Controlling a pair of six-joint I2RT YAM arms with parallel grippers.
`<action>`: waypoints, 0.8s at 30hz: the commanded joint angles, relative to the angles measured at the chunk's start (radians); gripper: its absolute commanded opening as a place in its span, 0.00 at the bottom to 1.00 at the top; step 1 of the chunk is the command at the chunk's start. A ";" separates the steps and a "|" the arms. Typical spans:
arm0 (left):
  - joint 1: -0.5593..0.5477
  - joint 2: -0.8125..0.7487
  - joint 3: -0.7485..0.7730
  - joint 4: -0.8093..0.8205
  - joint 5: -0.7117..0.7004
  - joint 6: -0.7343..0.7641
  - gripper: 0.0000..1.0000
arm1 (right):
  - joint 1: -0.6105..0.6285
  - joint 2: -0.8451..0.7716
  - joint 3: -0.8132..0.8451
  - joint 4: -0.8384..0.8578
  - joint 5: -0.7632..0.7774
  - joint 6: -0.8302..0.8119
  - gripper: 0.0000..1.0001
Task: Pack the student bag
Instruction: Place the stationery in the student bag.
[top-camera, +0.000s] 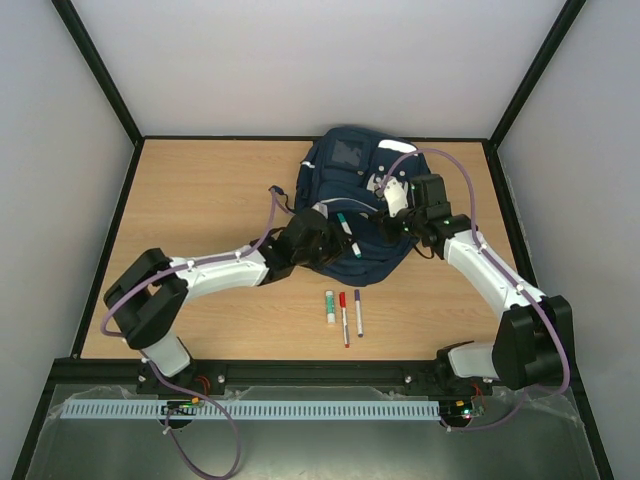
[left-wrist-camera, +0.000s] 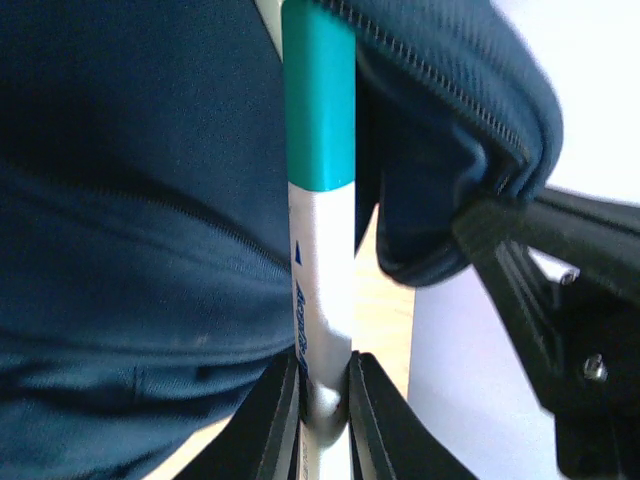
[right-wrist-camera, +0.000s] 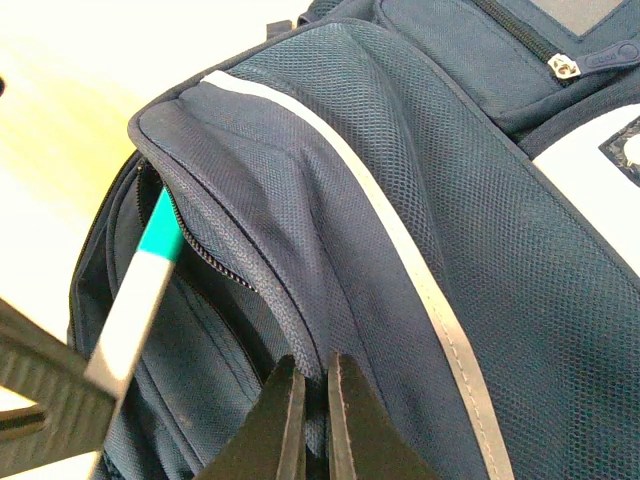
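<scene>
The navy student bag (top-camera: 355, 190) lies at the back middle of the table. My left gripper (left-wrist-camera: 325, 400) is shut on a white marker with a teal cap (left-wrist-camera: 320, 250) and holds it with the cap end inside the bag's open zipped pocket (left-wrist-camera: 440, 120). The marker also shows in the top view (top-camera: 345, 228) and in the right wrist view (right-wrist-camera: 140, 300). My right gripper (right-wrist-camera: 310, 400) is shut on a fold of the bag's fabric (right-wrist-camera: 300, 300) at the pocket's edge and holds the opening up. The bag's white reflective stripe (right-wrist-camera: 400, 250) runs beside it.
On the table in front of the bag lie a green-capped glue stick (top-camera: 329, 306), a red pen (top-camera: 344, 318) and a purple pen (top-camera: 359, 312). Black frame rails edge the table on the left, right and back.
</scene>
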 joint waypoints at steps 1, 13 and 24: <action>0.021 0.057 0.082 0.050 -0.028 -0.066 0.02 | -0.013 -0.042 -0.015 0.018 -0.037 0.031 0.01; 0.082 0.225 0.200 0.076 -0.001 -0.129 0.02 | -0.024 -0.083 -0.042 0.052 -0.063 0.031 0.01; 0.109 0.408 0.355 0.148 -0.064 -0.181 0.02 | -0.024 -0.103 -0.060 0.062 -0.111 0.006 0.01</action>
